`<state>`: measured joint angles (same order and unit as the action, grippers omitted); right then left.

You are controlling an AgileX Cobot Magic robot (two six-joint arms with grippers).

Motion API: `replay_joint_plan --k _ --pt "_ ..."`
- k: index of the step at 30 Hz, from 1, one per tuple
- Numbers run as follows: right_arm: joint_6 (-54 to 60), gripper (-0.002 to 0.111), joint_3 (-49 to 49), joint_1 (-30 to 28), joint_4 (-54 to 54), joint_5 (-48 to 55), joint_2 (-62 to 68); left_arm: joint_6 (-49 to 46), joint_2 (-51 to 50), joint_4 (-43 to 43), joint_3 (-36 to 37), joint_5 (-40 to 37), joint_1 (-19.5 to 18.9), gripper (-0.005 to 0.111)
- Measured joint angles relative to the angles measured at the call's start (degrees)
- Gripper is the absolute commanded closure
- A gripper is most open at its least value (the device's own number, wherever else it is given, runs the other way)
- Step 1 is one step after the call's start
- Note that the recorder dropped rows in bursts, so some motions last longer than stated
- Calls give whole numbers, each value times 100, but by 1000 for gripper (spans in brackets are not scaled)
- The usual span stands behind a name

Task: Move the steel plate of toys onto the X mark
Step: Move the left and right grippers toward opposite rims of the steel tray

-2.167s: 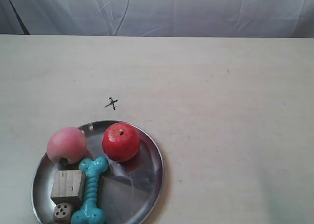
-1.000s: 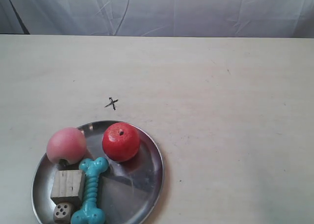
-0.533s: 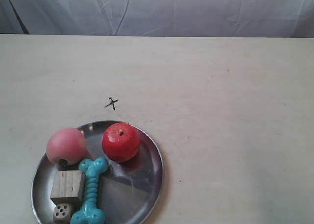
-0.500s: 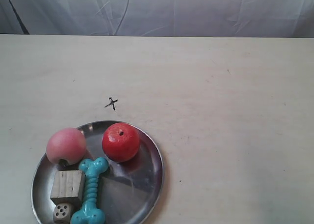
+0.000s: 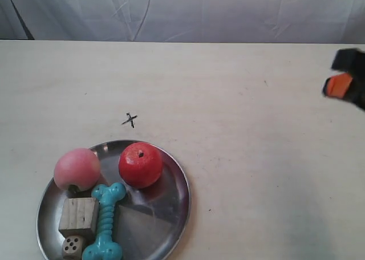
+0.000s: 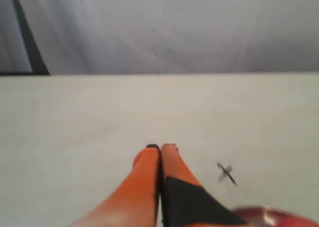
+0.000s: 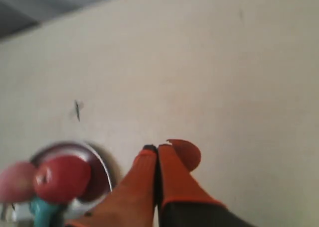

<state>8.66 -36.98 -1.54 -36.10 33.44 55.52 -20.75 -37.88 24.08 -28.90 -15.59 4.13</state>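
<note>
The task is not begun yet — the steel plate [image 5: 154, 226] with its toys [image 5: 140, 165] lies near the X mark [image 5: 130, 120], not on it, and the left gripper [image 6: 160, 146] and the right gripper [image 7: 158, 147] are both pressed together, holding nothing.

A pale cream tabletop [image 5: 256, 157] runs back to a creased whitish cloth curtain [image 5: 228, 12], lit softly and evenly

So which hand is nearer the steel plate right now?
Left, probably: the steel plate shows just beside the left hand. The right hand hangs far off, table between.
</note>
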Motion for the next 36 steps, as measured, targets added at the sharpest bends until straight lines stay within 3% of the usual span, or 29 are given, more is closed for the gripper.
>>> replay_joint_plan --k 6,11,14,19,22,26,28,32,36 --pt "1088 108 -97 369 -483 1130 2057 -198 -251 184 99 -1478 568 107" --pt "1508 108 -97 1138 -1171 687 2902 807 -857 115 388 -1951 591 107" --pt "1637 108 -97 1712 -1536 201 3142 1866 -1531 -89 431 -2050 441 107" --pt "1694 108 -97 2303 -1674 -170 3309 2209 -2633 43 431 -2148 -175 107" --pt "1711 108 -97 2376 -1674 -235 3320 1581 -3232 796 440 -2283 -691 107" --pt "1711 108 -97 2376 -1685 -304 3320 -97 -3994 2385 440 -2782 -1339 107" --pt "1728 108 -97 2376 -1685 -314 3320 -613 -4290 2718 443 -2965 -1543 107" --pt "1834 108 -97 2376 -1685 -420 3320 -1024 -4729 2755 443 -2974 -1673 101" --pt "1946 108 -97 2376 -1685 -486 3320 -1257 -4806 2744 310 -3046 -1673 86"
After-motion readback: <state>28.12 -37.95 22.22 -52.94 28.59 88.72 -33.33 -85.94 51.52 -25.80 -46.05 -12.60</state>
